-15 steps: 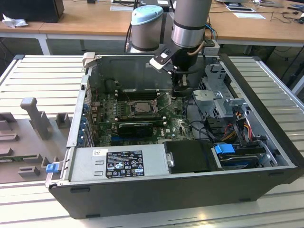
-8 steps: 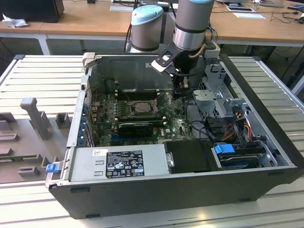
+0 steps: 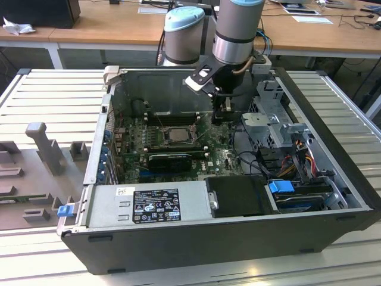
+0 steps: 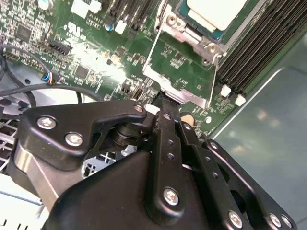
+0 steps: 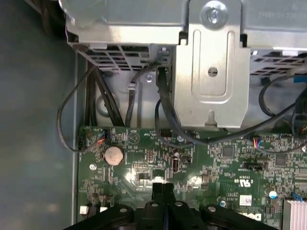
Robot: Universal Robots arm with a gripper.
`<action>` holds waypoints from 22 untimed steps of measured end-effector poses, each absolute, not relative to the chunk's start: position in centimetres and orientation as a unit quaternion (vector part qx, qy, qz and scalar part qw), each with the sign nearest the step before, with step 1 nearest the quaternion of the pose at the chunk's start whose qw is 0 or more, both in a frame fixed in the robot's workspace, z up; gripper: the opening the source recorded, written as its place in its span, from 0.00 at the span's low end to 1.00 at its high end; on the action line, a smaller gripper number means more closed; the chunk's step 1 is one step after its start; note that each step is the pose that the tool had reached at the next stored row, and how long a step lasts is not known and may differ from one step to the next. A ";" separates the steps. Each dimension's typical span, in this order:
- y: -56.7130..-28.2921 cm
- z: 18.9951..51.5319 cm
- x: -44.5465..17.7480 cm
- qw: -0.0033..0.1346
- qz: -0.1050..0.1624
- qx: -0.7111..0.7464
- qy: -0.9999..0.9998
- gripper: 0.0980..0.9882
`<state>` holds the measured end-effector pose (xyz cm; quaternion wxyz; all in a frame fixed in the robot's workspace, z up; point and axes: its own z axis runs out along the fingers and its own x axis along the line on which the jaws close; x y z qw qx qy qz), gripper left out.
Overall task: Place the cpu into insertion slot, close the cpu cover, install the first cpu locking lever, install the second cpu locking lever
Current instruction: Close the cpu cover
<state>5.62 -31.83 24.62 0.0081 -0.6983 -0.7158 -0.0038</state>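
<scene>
From where I stand, the gripper (image 3: pixel 219 119) hangs inside the open computer case (image 3: pixel 178 244) with its two black fingers (image 5: pixel 158 191) pressed together. Its tips are low over the green motherboard (image 3: pixel 221 158), at about two o'clock from the insertion slot (image 3: pixel 161 138) in the exterior view. The cpu (image 3: pixel 177 134) lies in that slot, its pale top bare beside the open cpu cover (image 4: pixel 184 33), and a thin silver lever wire (image 4: pixel 152 48) runs along the socket's edge near the fingertips.

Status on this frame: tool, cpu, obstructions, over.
Tool shut, tips low over motherboard. Cpu seated nearby, untouched. Black cables behind, clear of tool.
</scene>
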 end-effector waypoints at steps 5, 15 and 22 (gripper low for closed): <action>-31.8 24.6 4.5 0.008 -0.004 -0.698 -0.716 0.01; -31.8 24.5 3.2 0.009 -0.005 -0.698 -0.716 0.01; -31.8 24.5 2.4 0.010 -0.006 -0.698 -0.716 0.01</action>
